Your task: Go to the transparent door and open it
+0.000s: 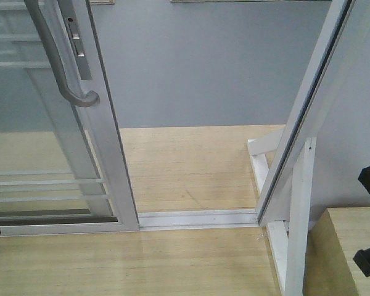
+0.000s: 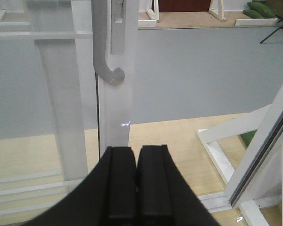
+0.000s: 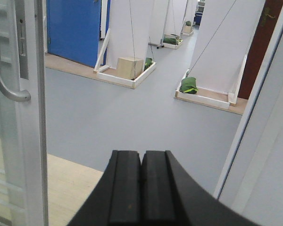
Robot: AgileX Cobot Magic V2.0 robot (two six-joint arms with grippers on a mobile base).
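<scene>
- Nearest my left wrist camera is the left hand (image 2: 137,183) – its two black fingers are pressed together with nothing between them, pointing at the door's white stile.
- My right hand (image 3: 141,186) looks the same in its own view: fingers pressed flat against each other, holding nothing, aimed through the gap at the grey floor (image 3: 132,113) beyond.
- The transparent door (image 1: 108,154) stands on my left in the front view, its stile upright on the floor track (image 1: 197,217). An open gap lies between it and the slanted white frame (image 1: 302,117) on my right.
- The grey curved handle (image 1: 58,68) sits on the stile with the lock plate (image 1: 77,40) just beside it – neither hand touches them.
- Thin white horizontal bars (image 1: 46,182) cross the glass low down.
- Light wooden flooring (image 1: 191,166) runs on both sides of the track.
- Through the right wrist camera I see a blue panel (image 3: 75,28), a wooden box (image 3: 129,67) and a green bag (image 3: 188,85) far off.
</scene>
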